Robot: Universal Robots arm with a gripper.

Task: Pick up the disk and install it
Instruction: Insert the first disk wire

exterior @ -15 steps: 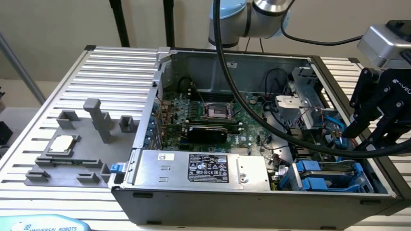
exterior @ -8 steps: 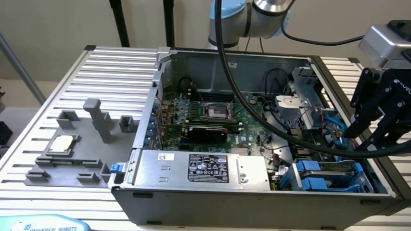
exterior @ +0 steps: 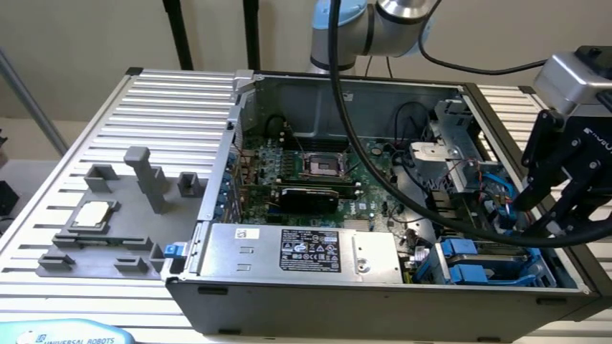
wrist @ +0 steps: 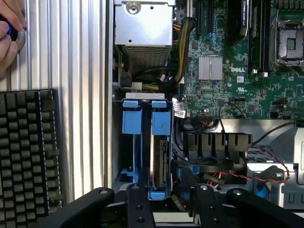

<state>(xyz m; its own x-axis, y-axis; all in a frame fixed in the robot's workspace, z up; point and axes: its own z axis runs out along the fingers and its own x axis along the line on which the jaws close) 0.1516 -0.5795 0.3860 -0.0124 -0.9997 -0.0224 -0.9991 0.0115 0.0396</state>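
The disk (wrist: 160,161), silver-grey metal in a bright blue carrier, stands on edge in the drive bay of the open computer case (exterior: 383,301), beside a second blue carrier (wrist: 132,121). In the exterior view the blue carriers (exterior: 469,261) sit in the case's near corner on that view's right. My gripper (exterior: 557,221) hangs above that corner, near the case's wall. Seen from the wrist, the gripper (wrist: 167,191) is open, with its black fingers (wrist: 140,204) on either side of the disk's end. I cannot tell whether a finger touches the disk.
A silver power supply (exterior: 297,251) with a black label lies beside the bay, behind it the green motherboard (exterior: 316,168). A thick black cable (exterior: 383,161) crosses the case. A grey fixture (exterior: 105,229) holds a small chip. A person's hand (wrist: 9,33) and a keyboard (wrist: 28,156) are outside the case.
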